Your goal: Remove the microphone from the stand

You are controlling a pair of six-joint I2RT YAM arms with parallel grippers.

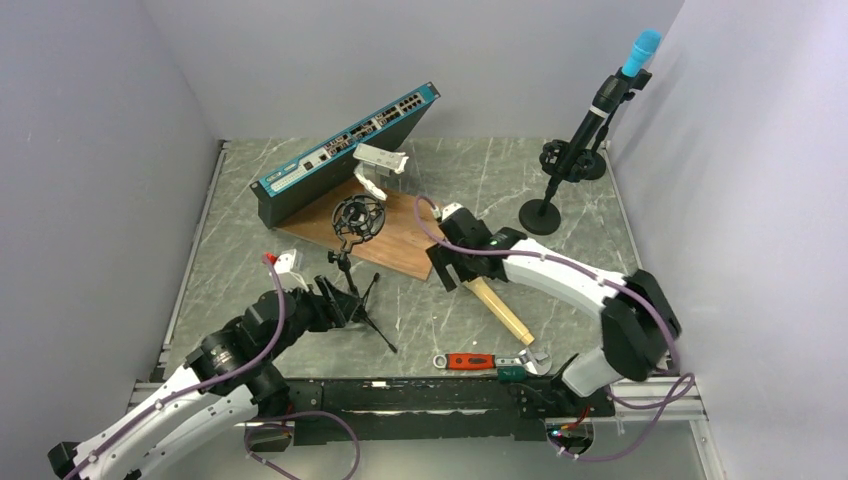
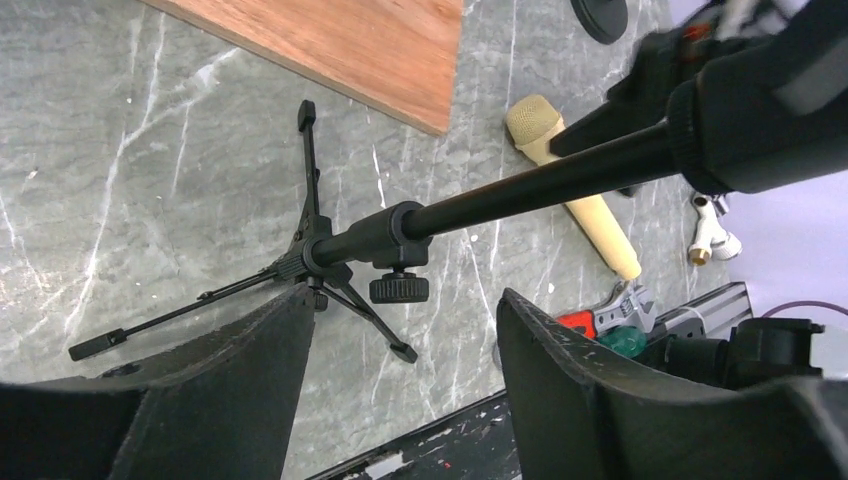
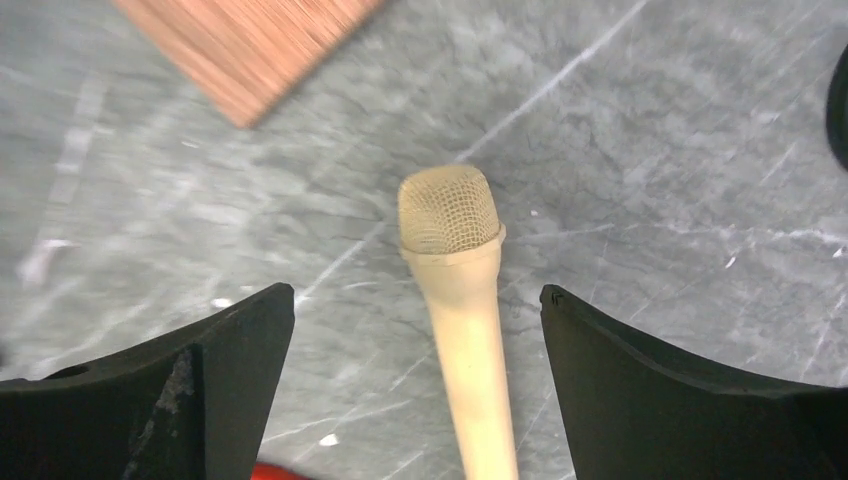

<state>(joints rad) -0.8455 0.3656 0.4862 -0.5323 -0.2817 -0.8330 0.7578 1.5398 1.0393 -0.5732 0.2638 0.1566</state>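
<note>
Under the right tool (image 3: 415, 300), between its wide-spread fingers, the mic (image 3: 465, 320) is seen lying flat on the worktop (image 3: 650, 150), touched by neither finger. The left tool (image 2: 405, 300) is likewise spread wide, with the stand (image 2: 350, 243) pole just ahead of its gap, not gripped. The cradle (image 1: 357, 217) atop the stand is judged empty, so removal is taken as done; only pull-back is left. No containers are seen. A blue-capped mic (image 1: 640, 50) is seated on a far stand (image 1: 545, 200), well beyond both tools.
</note>
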